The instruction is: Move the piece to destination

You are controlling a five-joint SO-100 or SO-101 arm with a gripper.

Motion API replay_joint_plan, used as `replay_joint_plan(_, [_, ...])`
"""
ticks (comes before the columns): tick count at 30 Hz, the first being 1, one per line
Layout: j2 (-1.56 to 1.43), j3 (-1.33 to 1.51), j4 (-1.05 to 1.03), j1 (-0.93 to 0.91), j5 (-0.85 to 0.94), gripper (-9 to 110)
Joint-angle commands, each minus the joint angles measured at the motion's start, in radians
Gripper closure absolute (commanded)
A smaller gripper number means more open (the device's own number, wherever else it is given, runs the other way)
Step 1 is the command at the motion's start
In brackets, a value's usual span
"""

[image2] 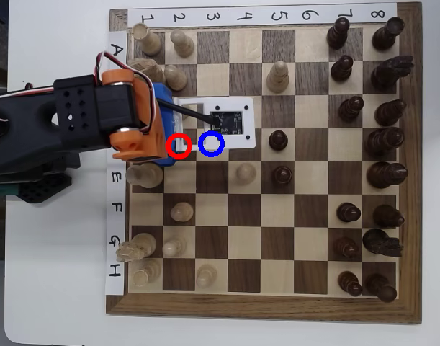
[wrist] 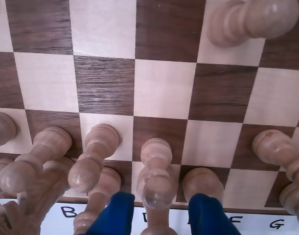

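Wrist view: two blue fingertips of the hand (wrist: 161,215) enter at six o'clock, set apart, straddling the piece (wrist: 157,169), a pale pawn between them; whether they touch it I cannot tell. More pale pawns (wrist: 93,159) stand at nine o'clock.

Overhead view: the arm (image2: 90,119) reaches in from nine o'clock over the chessboard (image2: 263,303). The red ring (image2: 178,145) sits at the hand's tip, with the destination (image2: 212,143), blue-ringed, just beside it toward three o'clock. The pawn itself is hidden there.

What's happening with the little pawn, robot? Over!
Gripper open, straddling the piece, not clamped. Piece upright, not yet on the blue-ringed destination. Neighbour pawn crowds the left side in the wrist view.
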State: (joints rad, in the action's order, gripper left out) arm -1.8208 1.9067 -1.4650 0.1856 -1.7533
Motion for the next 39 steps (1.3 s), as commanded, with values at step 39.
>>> replay_joint_plan(39, [-0.017,0.137,0.107,-0.003,-0.419,90])
